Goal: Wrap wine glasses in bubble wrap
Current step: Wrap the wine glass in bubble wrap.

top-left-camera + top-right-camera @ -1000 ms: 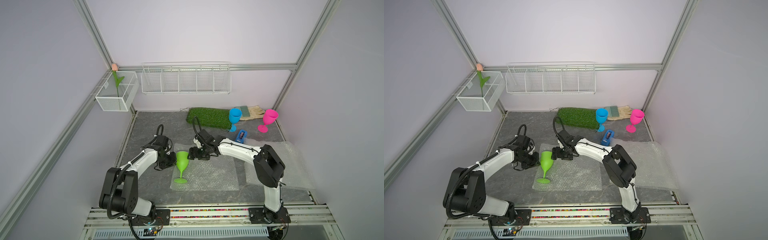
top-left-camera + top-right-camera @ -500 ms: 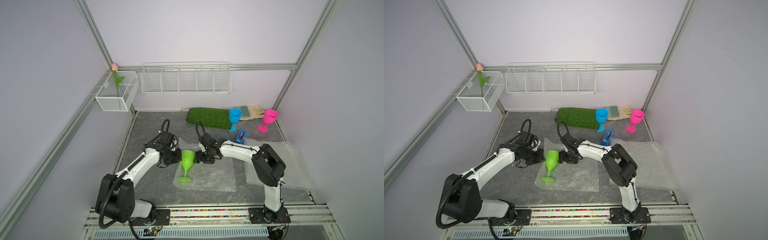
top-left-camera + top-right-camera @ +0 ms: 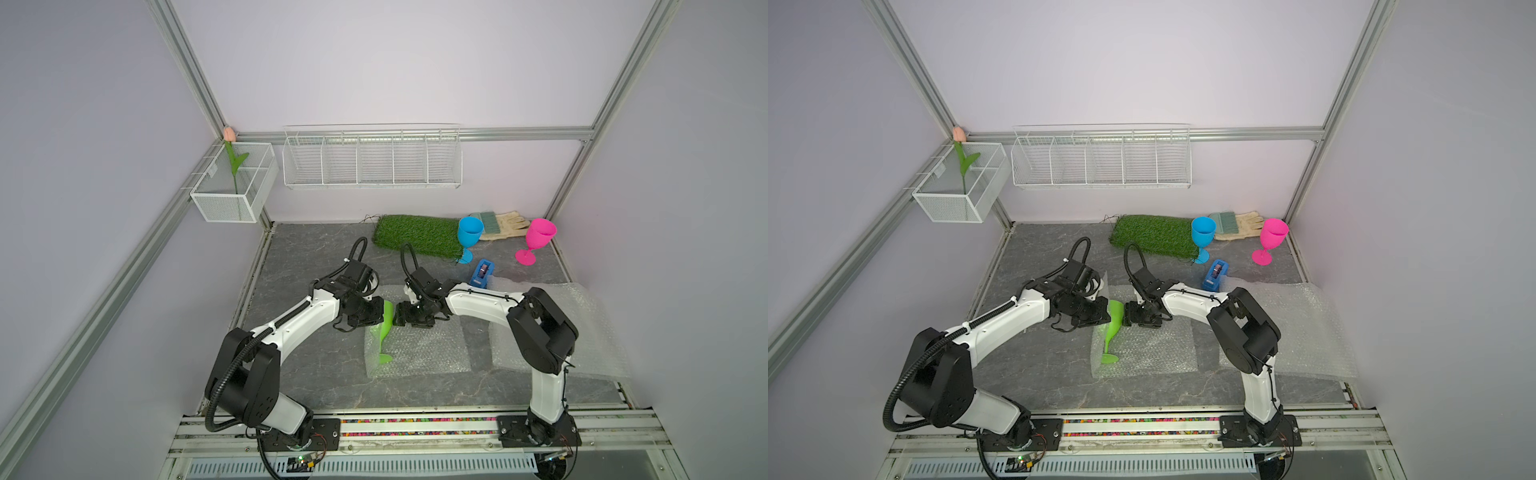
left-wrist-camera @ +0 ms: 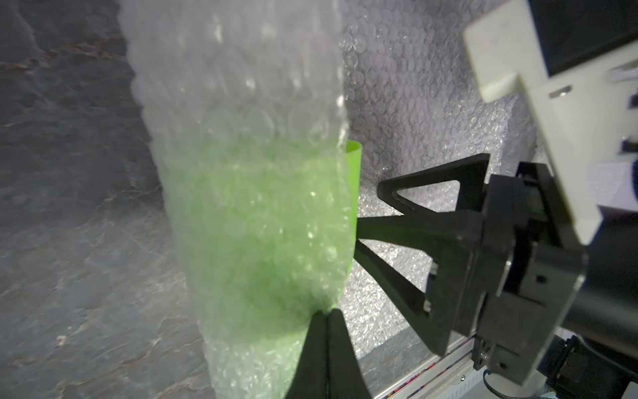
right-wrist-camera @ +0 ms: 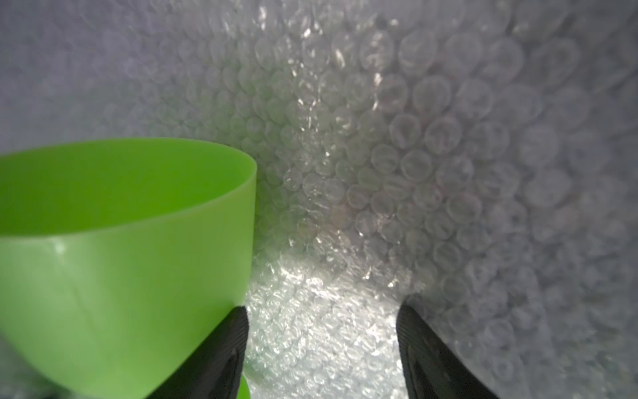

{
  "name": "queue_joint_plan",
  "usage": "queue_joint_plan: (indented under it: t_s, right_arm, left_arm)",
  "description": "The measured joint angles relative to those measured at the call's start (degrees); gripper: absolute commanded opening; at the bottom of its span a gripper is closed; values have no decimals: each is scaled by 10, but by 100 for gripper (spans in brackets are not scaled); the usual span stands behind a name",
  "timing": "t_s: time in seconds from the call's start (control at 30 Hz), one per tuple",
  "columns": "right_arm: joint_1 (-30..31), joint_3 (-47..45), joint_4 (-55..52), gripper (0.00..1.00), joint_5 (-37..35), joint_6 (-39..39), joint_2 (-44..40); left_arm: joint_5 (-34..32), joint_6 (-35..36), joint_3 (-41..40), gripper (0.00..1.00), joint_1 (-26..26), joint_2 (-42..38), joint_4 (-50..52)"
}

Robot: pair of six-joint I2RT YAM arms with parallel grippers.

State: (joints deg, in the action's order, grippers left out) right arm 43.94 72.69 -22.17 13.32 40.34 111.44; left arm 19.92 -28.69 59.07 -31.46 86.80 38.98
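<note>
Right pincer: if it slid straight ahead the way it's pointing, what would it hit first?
The right pincer would most likely meet the green goblet first: its bowl sits right beside one fingertip. The gap between the fingertips faces raised bubble wrap instead, so depth leaves this uncertain.

Green goblet [image 4: 262,224] blurred behind bubble wrap [image 4: 234,86] in left wrist view, right gripper [image 5: 321,311] cut off by picture edge
</note>
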Motion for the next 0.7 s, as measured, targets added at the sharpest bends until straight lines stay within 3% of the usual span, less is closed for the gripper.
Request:
queue_joint_plan:
  t_s: [0.37, 0.53, 0.7]
  right_arm:
    - [-30, -56, 16, 55, 12, 5, -90]
    - [-42, -97, 127, 43, 80, 48, -137]
    - [-49, -105, 217, 36, 136, 88, -115]
  left_arm:
    - [29, -17, 15, 0, -23, 35, -32]
    - [38, -20, 19, 0, -25, 42, -36]
    - [42, -21, 20, 0, -27, 44, -36]
